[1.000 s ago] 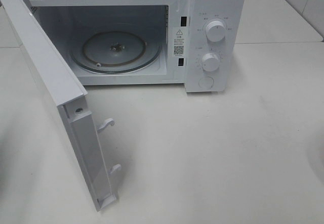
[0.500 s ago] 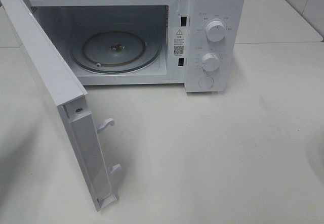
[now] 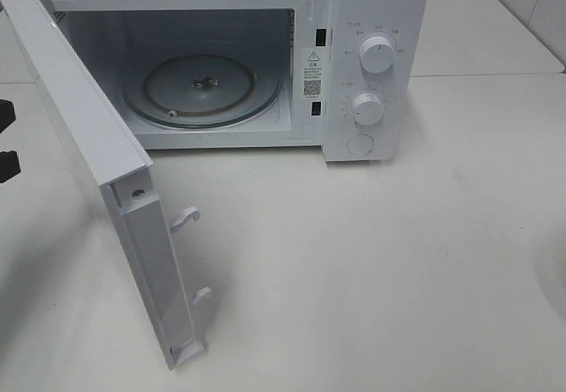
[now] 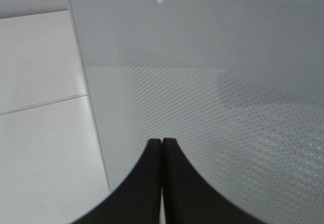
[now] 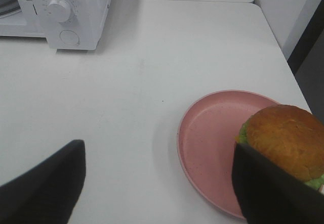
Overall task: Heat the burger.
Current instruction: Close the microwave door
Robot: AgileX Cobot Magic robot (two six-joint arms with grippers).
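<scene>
Resting on the pink plate (image 5: 212, 133), the burger (image 5: 286, 140) touches 1 spread right gripper (image 5: 157, 183) finger; left gripper (image 4: 162, 148) jaws pressed together.

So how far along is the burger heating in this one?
Done: the microwave door stands wide open and the glass turntable is bare. In hand: the right gripper, jaws apart, hangs by the burger, which sits on the pink plate; no grip is visible. The left gripper is shut beside the door. Left: closing the door.

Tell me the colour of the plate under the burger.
Pink plate; burger on it. Right wrist view shows it best.
</scene>
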